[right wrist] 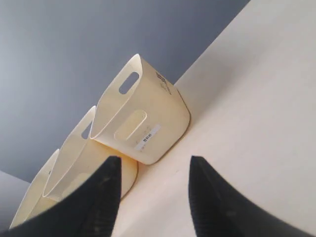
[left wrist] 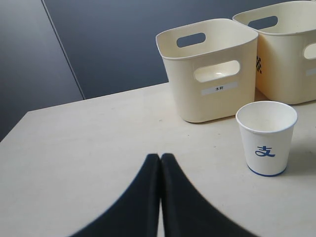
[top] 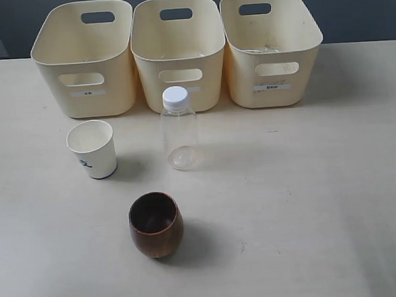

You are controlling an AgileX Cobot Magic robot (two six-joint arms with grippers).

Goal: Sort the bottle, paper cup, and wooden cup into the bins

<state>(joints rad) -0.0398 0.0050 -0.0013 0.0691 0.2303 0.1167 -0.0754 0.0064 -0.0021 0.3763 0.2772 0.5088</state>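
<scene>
Appearing solely in exterior view, the wooden cup (top: 156, 224) stands upright.

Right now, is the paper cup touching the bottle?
Apart. The exterior view shows bare table between the paper cup and the bottle.

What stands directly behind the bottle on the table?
The middle bin of the three stands right behind the bottle. The bottle's white cap covers part of that bin's lower front; what is printed there cannot be seen.
</scene>
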